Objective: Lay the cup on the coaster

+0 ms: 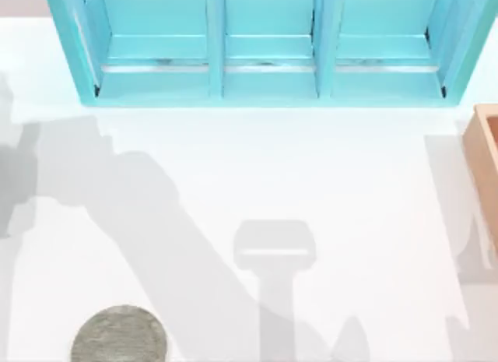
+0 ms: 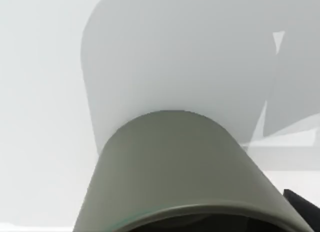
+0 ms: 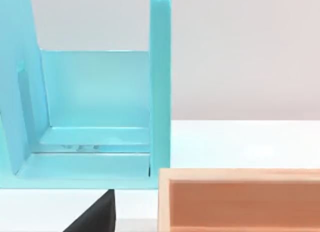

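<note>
The grey-olive cup [image 2: 175, 167] looms very close in the left wrist view, its rim towards the camera, above the white table. My left gripper is shut on it, and one dark finger [image 2: 302, 208] lies against the cup's side. The speckled grey coaster [image 1: 118, 335] lies flat at the front left of the table, partly cut off by the top view's lower edge. My right gripper [image 3: 95, 214] shows as a dark part in the right wrist view, facing the shelf and the box.
A turquoise shelf unit [image 1: 268, 47] with three bays spans the back of the table, seen also as the turquoise shelf [image 3: 95, 117]. A light wooden box [image 1: 484, 156] stands at the right edge, close before the right wrist as the box [image 3: 240, 199]. Arm shadows cross the white tabletop [image 1: 311, 167].
</note>
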### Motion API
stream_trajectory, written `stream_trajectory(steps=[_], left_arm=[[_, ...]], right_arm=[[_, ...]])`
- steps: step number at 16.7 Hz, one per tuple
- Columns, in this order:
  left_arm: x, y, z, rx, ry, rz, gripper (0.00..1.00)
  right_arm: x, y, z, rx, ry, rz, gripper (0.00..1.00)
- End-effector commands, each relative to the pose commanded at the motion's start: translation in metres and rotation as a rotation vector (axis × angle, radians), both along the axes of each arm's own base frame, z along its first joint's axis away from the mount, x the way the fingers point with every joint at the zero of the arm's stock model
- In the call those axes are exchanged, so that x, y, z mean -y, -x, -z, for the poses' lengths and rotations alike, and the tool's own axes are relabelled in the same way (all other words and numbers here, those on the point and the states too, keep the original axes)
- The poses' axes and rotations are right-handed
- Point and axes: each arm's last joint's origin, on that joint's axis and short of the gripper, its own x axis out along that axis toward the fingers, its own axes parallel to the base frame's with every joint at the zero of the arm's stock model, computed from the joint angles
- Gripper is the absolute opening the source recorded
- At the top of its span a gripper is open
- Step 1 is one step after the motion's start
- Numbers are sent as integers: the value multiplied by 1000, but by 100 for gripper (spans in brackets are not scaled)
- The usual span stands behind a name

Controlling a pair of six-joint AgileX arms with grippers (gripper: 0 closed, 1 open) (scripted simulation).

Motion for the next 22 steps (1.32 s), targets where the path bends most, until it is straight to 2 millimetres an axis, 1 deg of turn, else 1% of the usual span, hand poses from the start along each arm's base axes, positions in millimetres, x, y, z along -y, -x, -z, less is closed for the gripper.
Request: stream_trajectory(steps=[2, 4, 7, 10, 13, 16, 19, 22], left_arm=[[10, 0, -4, 3, -1, -22, 0], [27, 2, -10, 8, -1, -68, 0], [65, 8, -21, 9, 2, -186, 0], [112, 25, -30, -6, 6, -365, 0], [159, 53, -37, -39, 1, -590, 0], [201, 92, -42, -72, -20, -844, 0], [232, 136, -48, -84, -43, -1089, 0], [251, 177, -54, -69, -43, -1300, 0]], right_arm=[[0, 0, 0, 0, 0, 0, 100], [0, 0, 0, 0, 0, 0, 100], [0, 0, 0, 0, 0, 0, 100], [0, 0, 0, 0, 0, 0, 100], [0, 0, 0, 0, 0, 0, 100], [0, 0, 0, 0, 0, 0, 100], [0, 0, 0, 0, 0, 0, 100], [0, 0, 0, 0, 0, 0, 100]])
